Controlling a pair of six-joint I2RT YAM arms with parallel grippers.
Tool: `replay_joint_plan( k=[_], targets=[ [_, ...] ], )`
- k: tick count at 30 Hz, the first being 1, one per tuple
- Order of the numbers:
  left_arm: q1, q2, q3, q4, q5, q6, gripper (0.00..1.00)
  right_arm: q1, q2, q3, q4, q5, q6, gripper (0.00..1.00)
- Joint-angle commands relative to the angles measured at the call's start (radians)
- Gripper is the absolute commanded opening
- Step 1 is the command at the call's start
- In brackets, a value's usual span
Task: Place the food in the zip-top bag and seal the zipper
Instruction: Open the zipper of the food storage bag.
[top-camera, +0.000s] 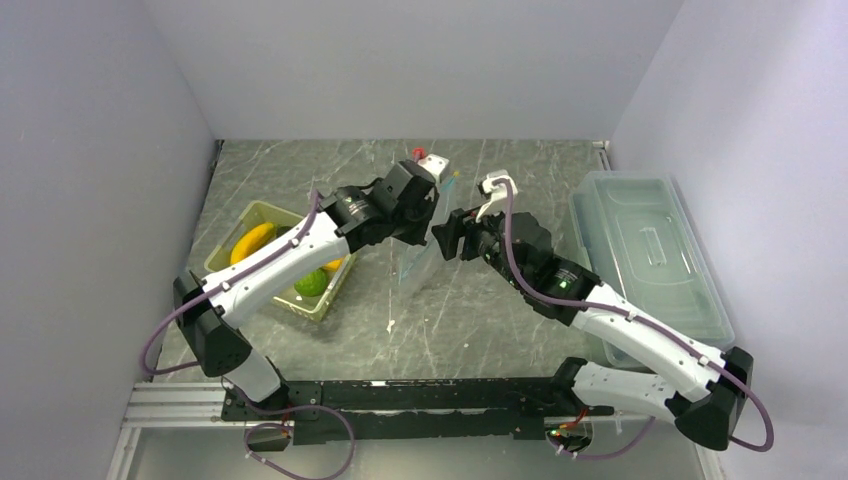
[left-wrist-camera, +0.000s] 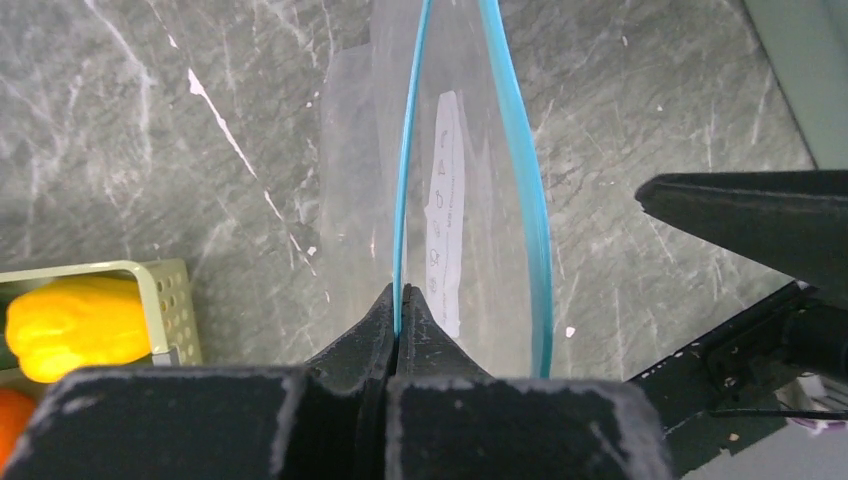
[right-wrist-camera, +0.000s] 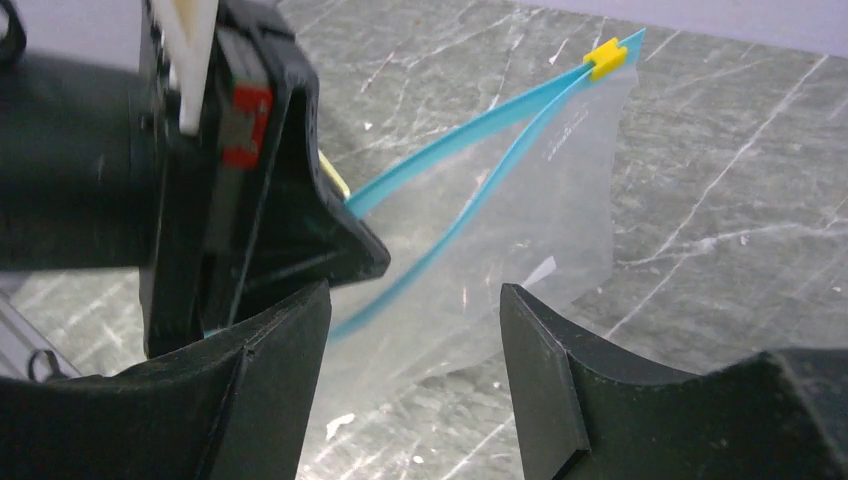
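**A:** From above, where is the zip-top bag (top-camera: 418, 265)?

**B:** It hangs just to the right of the basket (top-camera: 258, 207). The left gripper (top-camera: 428, 215) holds it up, so its mouth faces upward. The food (top-camera: 252, 242) lies in the basket, not yet packed. The right gripper (top-camera: 442, 240) stands on the side of the bag away from the basket.

**A:** And the left wrist view?

**B:** There the left jaws are pressed tight on one lip of the zipper (left-wrist-camera: 403, 180). The other lip bows away, so the mouth gapes. I think this is to let food drop in. A yellow pepper (left-wrist-camera: 75, 328) shows at the corner of the basket.

**A:** The right wrist view?

**B:** Its jaws stand apart and hold nothing, and the bag is just in front of them. The yellow slider (right-wrist-camera: 605, 58) sits at the zipper's far end, so the mouth is unsealed. I judge this gripper may take the free lip, to hold the mouth wider.
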Motion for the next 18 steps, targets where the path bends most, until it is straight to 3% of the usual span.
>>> replay_joint_plan(
  k=[1,18],
  targets=[
    [-0.051,0.017,0.073,-0.060,-0.156,0.039,0.00,0.003,-0.008,0.060,-0.029,0.058,0.131,0.65],
    [-0.098,0.022,0.068,-0.048,-0.157,0.016,0.00,0.001,0.009,0.034,-0.021,0.130,0.259,0.61]
  ],
)
